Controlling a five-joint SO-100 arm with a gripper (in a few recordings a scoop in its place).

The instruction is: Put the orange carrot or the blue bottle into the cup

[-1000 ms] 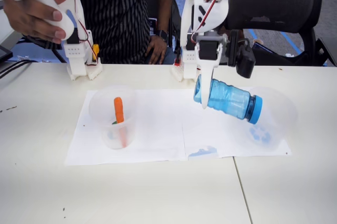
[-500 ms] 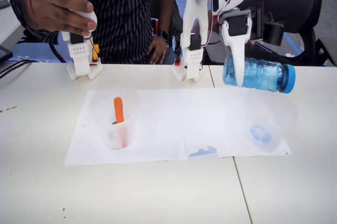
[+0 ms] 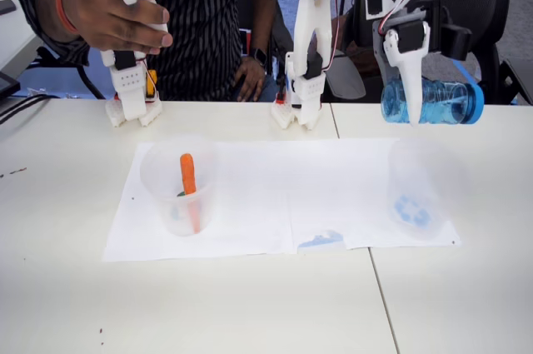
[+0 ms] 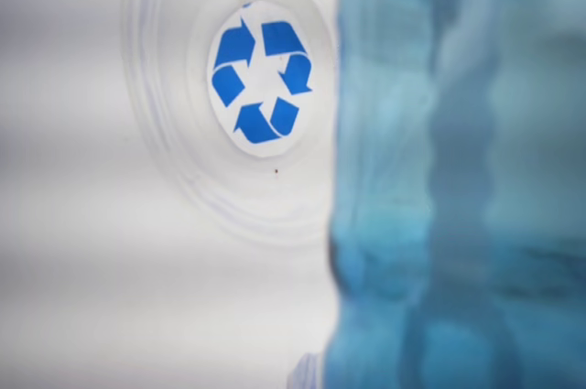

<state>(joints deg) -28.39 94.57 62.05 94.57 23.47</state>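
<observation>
My gripper (image 3: 411, 102) is shut on the blue bottle (image 3: 439, 102), holding it lying sideways in the air with its cap to the right. It hangs above the cup (image 3: 420, 190), a clear tumbler on the right of the white paper with a blue recycling mark on its base. In the wrist view the bottle (image 4: 462, 178) fills the right side, close and blurred, and the cup (image 4: 247, 105) is seen from above to its left. The orange carrot (image 3: 188, 179) stands upright in the other clear tumbler (image 3: 180, 187) on the left.
White paper sheets (image 3: 275, 196) lie under both tumblers. A person in a striped shirt stands behind the table, and an office chair (image 3: 466, 12) is at the back right. My arm's base (image 3: 301, 96) sits at the table's far edge.
My gripper has lifted the blue bottle up and carried it to the right, from low over the paper's middle to above the cup with the recycling mark.
</observation>
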